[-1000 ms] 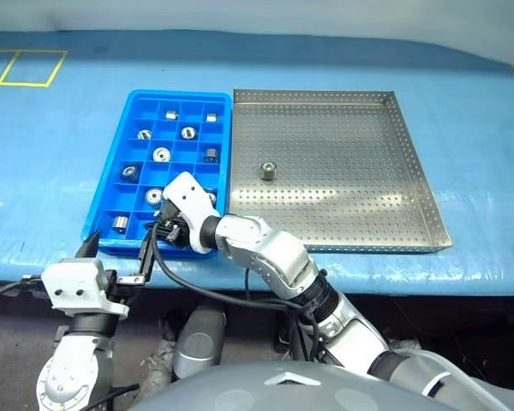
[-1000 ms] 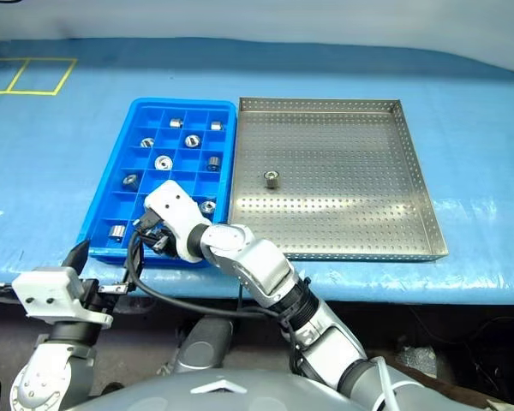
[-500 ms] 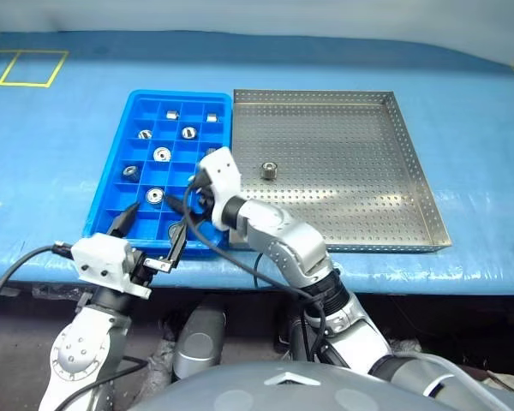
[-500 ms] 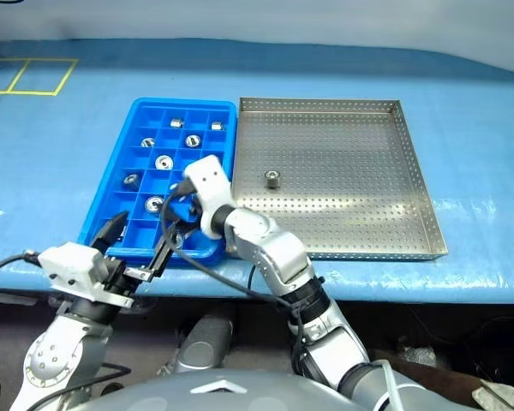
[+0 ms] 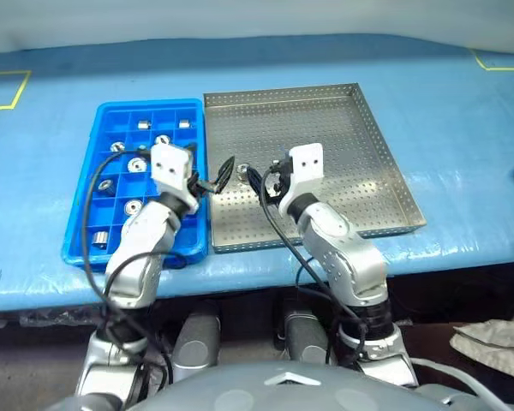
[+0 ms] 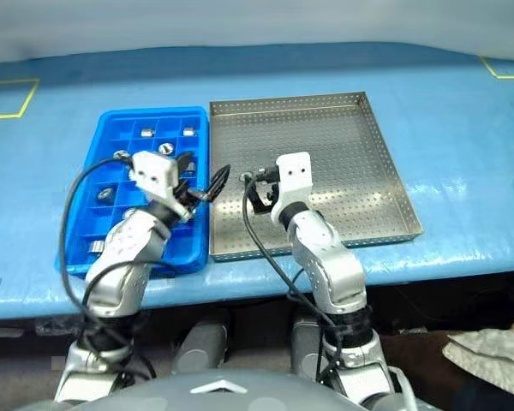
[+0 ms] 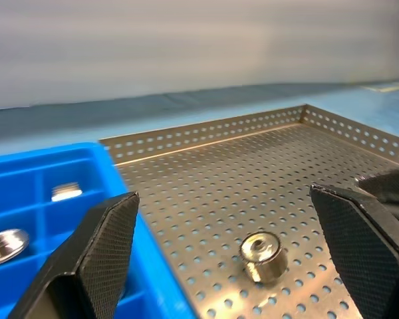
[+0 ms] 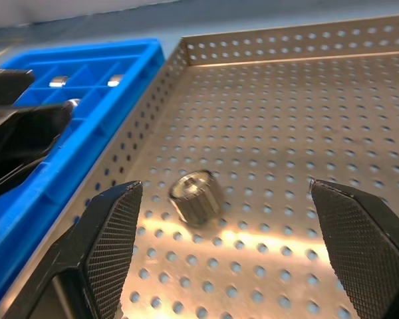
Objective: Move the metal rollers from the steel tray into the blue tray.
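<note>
With one roller (image 8: 195,195) left on the steel tray (image 5: 360,163), both grippers, the left (image 7: 226,266) and the right (image 8: 216,266), gape empty around it; probably only one should straddle it squarely before closing.

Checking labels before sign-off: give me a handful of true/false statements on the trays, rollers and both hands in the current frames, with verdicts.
1. One shiny silver cylindrical roller remains on the grey perforated steel tray. True.
2. The bright blue plastic compartment tray holds no rollers. False: several compartments hold one.
3. The left hand is shut on a roller. False: its fingers stand open, holding nothing.
4. The right hand is open, with that roller lying between its fingers in the right wrist view. True.
5. The blue tray sits at the steel tray's right. False: at its left, side by side.
</note>
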{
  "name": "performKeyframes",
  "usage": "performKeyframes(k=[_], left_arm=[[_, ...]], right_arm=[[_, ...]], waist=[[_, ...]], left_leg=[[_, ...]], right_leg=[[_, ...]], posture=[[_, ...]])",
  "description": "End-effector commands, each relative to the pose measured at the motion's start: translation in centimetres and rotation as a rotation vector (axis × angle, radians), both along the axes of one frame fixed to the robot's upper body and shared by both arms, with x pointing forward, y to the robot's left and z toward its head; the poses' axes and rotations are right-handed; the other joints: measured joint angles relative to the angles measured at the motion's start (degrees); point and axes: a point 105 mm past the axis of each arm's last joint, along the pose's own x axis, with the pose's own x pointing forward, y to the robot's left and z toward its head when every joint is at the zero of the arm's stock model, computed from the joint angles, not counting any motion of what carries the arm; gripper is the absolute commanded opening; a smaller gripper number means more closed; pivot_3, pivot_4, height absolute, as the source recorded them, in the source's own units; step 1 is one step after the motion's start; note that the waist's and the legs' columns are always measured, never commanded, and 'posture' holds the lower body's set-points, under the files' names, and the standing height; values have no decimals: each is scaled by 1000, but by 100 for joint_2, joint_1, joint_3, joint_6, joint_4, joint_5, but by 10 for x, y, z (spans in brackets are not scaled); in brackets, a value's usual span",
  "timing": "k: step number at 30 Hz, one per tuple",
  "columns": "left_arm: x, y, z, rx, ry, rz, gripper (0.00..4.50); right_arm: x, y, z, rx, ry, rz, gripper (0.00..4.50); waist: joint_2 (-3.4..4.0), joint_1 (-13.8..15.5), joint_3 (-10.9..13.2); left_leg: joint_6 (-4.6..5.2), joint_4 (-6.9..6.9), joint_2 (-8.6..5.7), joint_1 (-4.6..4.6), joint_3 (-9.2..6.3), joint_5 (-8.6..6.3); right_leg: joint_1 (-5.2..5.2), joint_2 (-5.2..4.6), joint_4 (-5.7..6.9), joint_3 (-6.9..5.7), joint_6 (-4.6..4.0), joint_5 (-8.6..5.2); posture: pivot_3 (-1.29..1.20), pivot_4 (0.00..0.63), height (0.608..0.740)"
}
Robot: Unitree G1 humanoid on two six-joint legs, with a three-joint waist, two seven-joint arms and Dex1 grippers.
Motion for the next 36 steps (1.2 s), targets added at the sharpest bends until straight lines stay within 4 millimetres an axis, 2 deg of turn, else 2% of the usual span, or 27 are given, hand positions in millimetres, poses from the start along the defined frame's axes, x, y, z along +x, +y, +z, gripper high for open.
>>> performKeyframes(k=[1, 7, 17, 19, 22, 26, 29, 32, 34, 36], left_arm=[[20, -13, -9, 82, 87, -62, 4500], [49, -11, -27, 220, 244, -37, 4500], [49, -3, -58, 342, 467, -33, 4500], [49, -1, -60, 351, 487, -13, 4116], [48, -2, -59, 328, 502, -9, 3215], [46, 0, -51, 277, 493, 5, 1934], [46, 4, -36, 196, 449, 35, 1854], [46, 13, -9, 37, 358, 107, 1854], [44, 24, 6, -51, 291, 172, 1854], [37, 44, 18, -95, 210, 278, 1854]], right_arm=[[-7, -6, 17, 17, -59, -29, 4257], [-15, -14, 16, 21, -50, -70, 4257], [-15, -15, 20, 40, -60, -102, 4257], [-14, -14, 20, 41, -62, -101, 4286], [-14, -12, 21, 42, -62, -100, 4286], [-13, -9, 21, 37, -62, -85, 4286], [-12, -6, 23, 33, -66, -70, 4286], [-11, -1, 27, 25, -82, -41, 4286], [-11, 4, 29, 24, -93, -16, 4286], [-12, 10, 30, 18, -103, 19, 4286]], waist=[[0, -97, 0], [0, -318, 0], [0, -401, 0], [0, -416, 0], [0, -419, 0], [0, -403, 0], [0, -402, 0], [-1, -374, 1], [-1, -353, 1], [-1, -336, 0]], left_leg=[[0, 0, 0, 2, 0, 0], [2, 0, 0, 8, 0, 0], [3, 0, -1, 7, 3, 0], [3, 0, -1, 8, 5, 0], [3, 0, -1, 9, 5, 0], [3, 0, -1, 10, 5, 0], [3, 0, -1, 10, 6, 0], [3, -1, 0, 7, 6, 0], [2, 0, -1, 6, 6, 0], [1, 0, -1, 7, 6, 1]], right_leg=[[0, 1, 2, 1, 2, 1], [1, 2, 10, 4, 9, 4], [-1, 2, 9, 13, 23, 13], [-1, 2, 9, 15, 23, 13], [-1, 2, 10, 15, 24, 13], [0, 1, 10, 15, 24, 14], [-1, 1, 10, 18, 25, 14], [-5, 1, 13, 18, 24, 14], [-7, 1, 14, 18, 24, 14], [-5, 1, 15, 18, 24, 14]], posture=[[5, 150, 740], [-50, 150, 740], [-80, 150, 740], [-81, 150, 740], [-75, 150, 740], [-55, 150, 740], [-35, 150, 740], [-13, 150, 740], [-5, 150, 740], [16, 150, 740]])
